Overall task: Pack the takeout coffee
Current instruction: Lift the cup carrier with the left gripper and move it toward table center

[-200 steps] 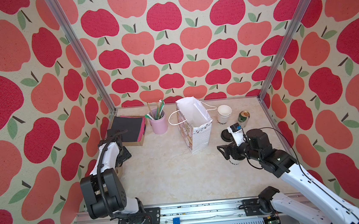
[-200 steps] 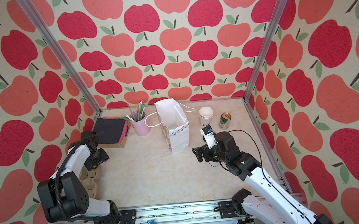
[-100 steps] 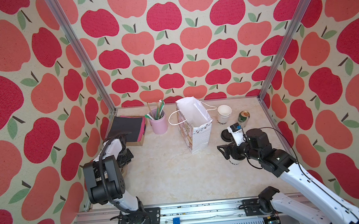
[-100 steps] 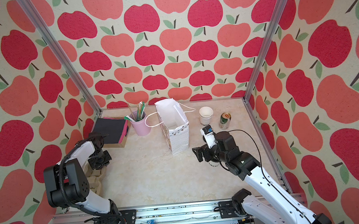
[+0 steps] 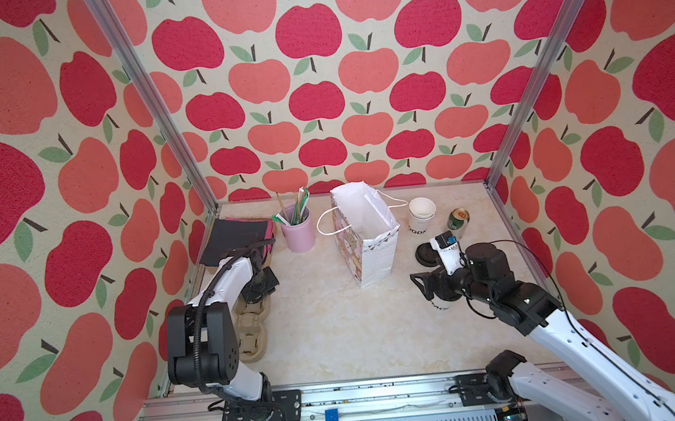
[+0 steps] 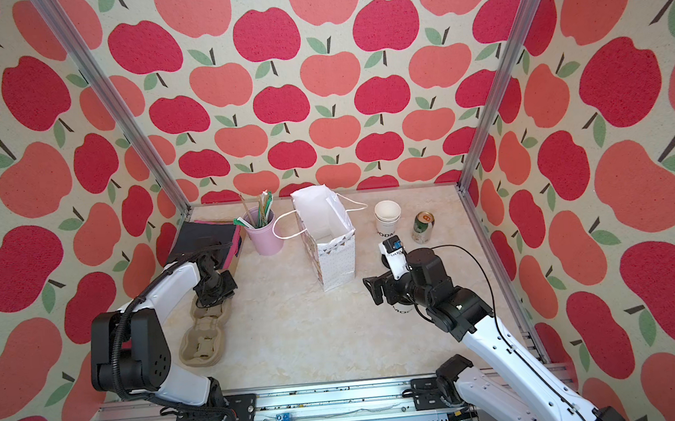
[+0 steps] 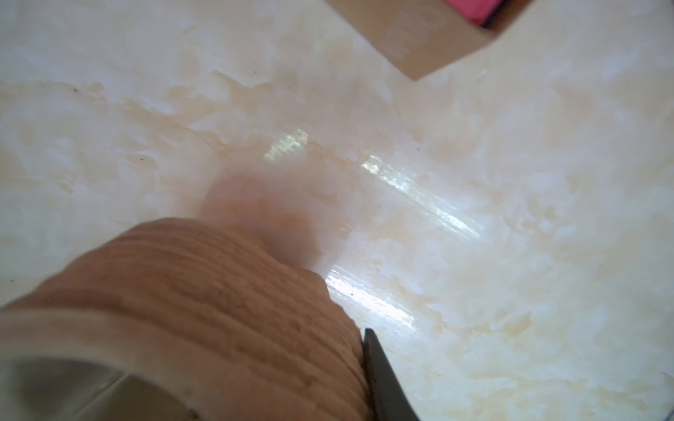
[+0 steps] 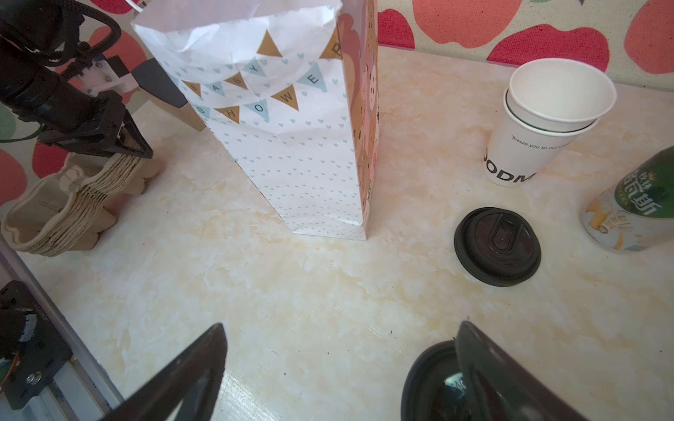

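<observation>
White paper cup with a black lid, i.e. the coffee (image 5: 443, 305), stands upright on the table (image 5: 338, 336). It is right of centre in both top views, mostly covered from above by the right gripper (image 8: 341, 327). That gripper's fingers are spread wide and hold nothing. The right wrist view shows the cup's lid between them, tight by one finger (image 8: 503, 379); touching or not, can't tell. At centre left of the top views the left gripper (image 8: 131, 151) is pinched down on the rim of a stack of brown pulp cup trays (image 5: 255, 335). The left wrist view shows one finger flat against the ribbed tray edge. The gift bag (image 5: 365, 238) stands open mid-frame, left of the coffee and clear of it. Up-frame of the coffee a loose lid (image 5: 423, 254) lies flat on the table. Beyond it are nested empty cups (image 5: 421, 212) with a green can (image 5: 458, 221) just right of them, both upright. A pink pot (image 5: 298, 233) of straws sits left of the bag, and a dark-topped box (image 5: 238, 237) further left by the wall.
</observation>
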